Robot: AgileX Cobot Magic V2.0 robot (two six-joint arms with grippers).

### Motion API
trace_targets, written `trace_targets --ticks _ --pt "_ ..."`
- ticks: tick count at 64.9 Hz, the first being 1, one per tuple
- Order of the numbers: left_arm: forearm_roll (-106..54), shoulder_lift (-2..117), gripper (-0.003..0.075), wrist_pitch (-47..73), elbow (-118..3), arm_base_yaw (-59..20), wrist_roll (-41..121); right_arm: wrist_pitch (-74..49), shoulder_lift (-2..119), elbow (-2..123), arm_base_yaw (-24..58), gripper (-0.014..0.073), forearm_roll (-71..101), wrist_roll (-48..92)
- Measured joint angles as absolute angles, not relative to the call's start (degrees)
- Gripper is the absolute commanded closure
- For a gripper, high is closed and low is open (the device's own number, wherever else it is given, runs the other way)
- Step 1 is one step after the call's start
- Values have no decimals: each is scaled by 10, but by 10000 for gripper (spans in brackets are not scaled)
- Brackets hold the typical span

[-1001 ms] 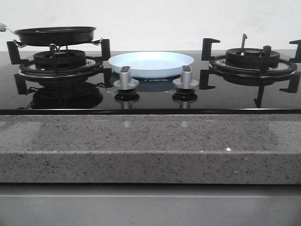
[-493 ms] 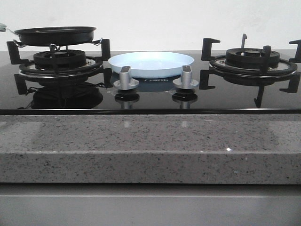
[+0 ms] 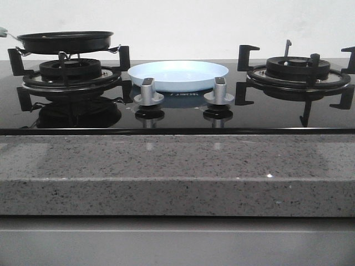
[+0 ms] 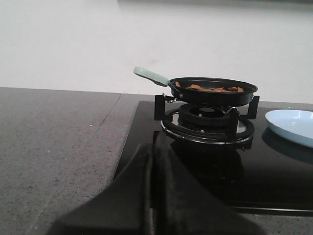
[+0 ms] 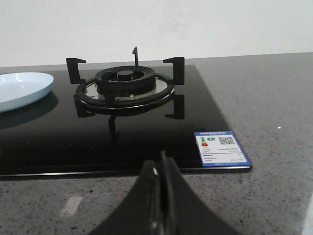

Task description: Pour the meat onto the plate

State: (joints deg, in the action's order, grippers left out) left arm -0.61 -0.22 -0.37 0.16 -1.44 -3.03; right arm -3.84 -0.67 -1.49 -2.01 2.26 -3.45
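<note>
Black and rigid, the frying pan (image 4: 213, 90) sits on the left burner grate (image 4: 207, 122), and the meat (image 4: 209, 88) lies inside it as a thin layer of small orange-brown chunks, seen only from the left wrist view. We judge the chunks light and loose, likely to slide all at once when the pan tips, so a slow tilt would suit. The pan itself looks fairly heavy for a one-sided hold; the pale green handle (image 4: 151, 76) is the place to take it, sticking out at about 9 o'clock from the pan in the front view, away from the plate (image 3: 178, 76).

That plate rests on the glass hob (image 3: 177, 119) between the two burners, at roughly 3 o'clock from the pan and just beside the grate. Its rim is low, so chunks could skip over it.

Both our grippers are pressed together and hold nothing: the left gripper (image 4: 150, 196) low over the grey stone worktop (image 4: 54, 142) short of the hob, the right gripper (image 5: 160, 196) likewise before the right burner (image 5: 126, 88).

Open stone lies toward the handle side. The grate's upright prongs and the two knobs (image 3: 148, 92) in front of the plate are the edges to clear when carrying the pan across.
</note>
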Motion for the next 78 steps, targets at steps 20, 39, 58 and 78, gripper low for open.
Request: trace_targets --ticks 20,39,58,78 --pt "-7 -2 741 6 -31 -14 -30 -60 -7 15 -20 664 23 -34" --pt "-8 41 741 149 -215 -14 -30 -164 18 186 -20 664 23 -34" --pt "-8 184 741 271 -370 -14 -30 -274 165 349 -20 664 32 -34" --pt "-14 289 741 297 -390 -14 -30 -331 294 373 -20 664 37 -34"
